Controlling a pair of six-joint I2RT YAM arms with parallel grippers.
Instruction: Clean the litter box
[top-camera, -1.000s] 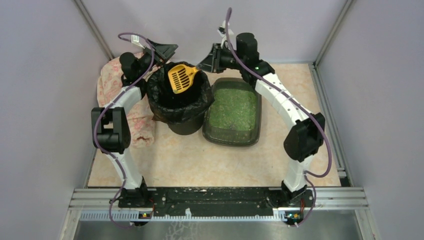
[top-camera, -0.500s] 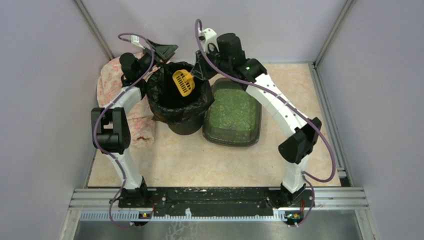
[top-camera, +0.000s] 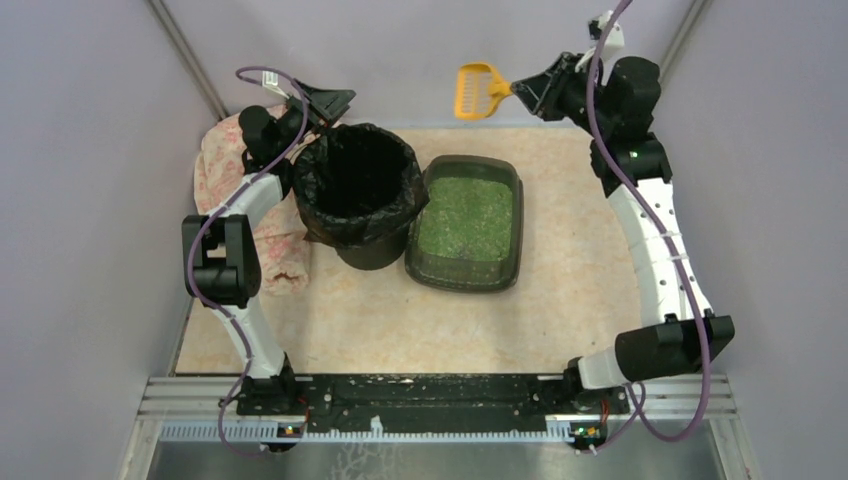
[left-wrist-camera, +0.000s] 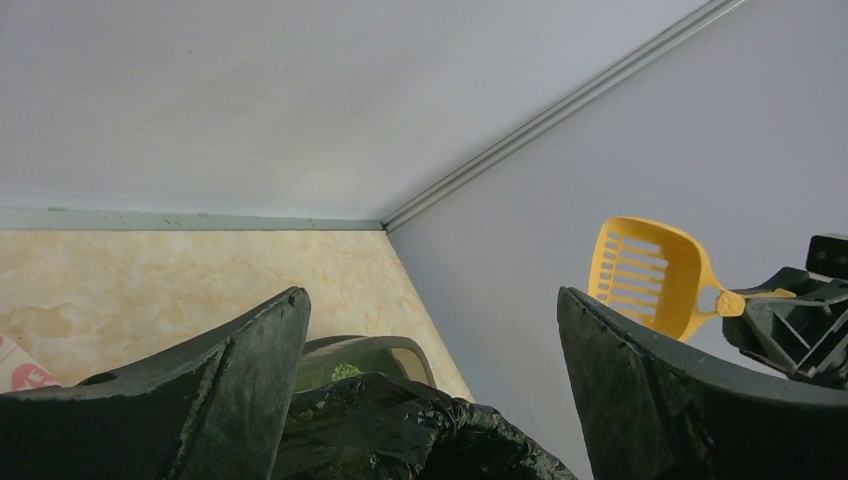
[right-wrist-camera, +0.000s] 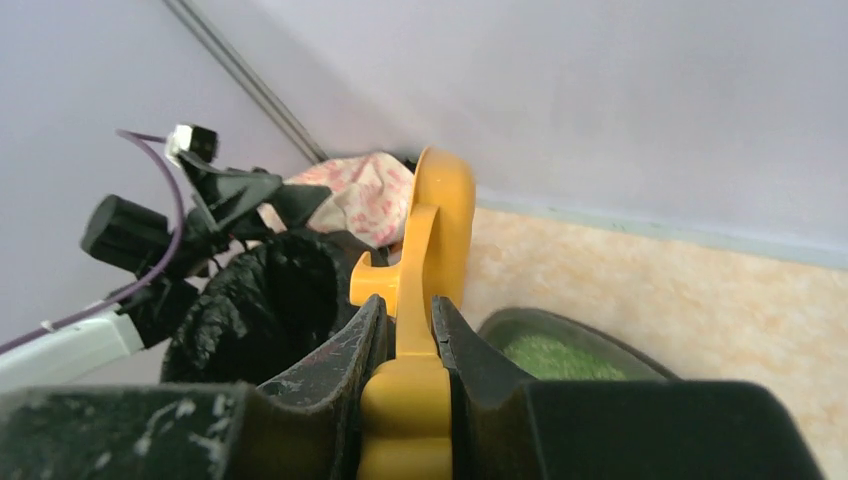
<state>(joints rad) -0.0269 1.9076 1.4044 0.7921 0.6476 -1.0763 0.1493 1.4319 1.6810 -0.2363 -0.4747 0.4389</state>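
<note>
Yellow slotted scoop (top-camera: 482, 90), handle clamped in right hand (top-camera: 520, 92), held high at twelve o'clock of litter box (top-camera: 467, 272), seemingly poised to sift; left hand (top-camera: 328, 100) wide beside bin (top-camera: 355, 215).

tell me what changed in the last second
The right hand, still shut on the yellow scoop, swung from over the bin up and away to the far right. The left hand stayed open at the bin's rim; bin, litter box and cloth did not move.
</note>
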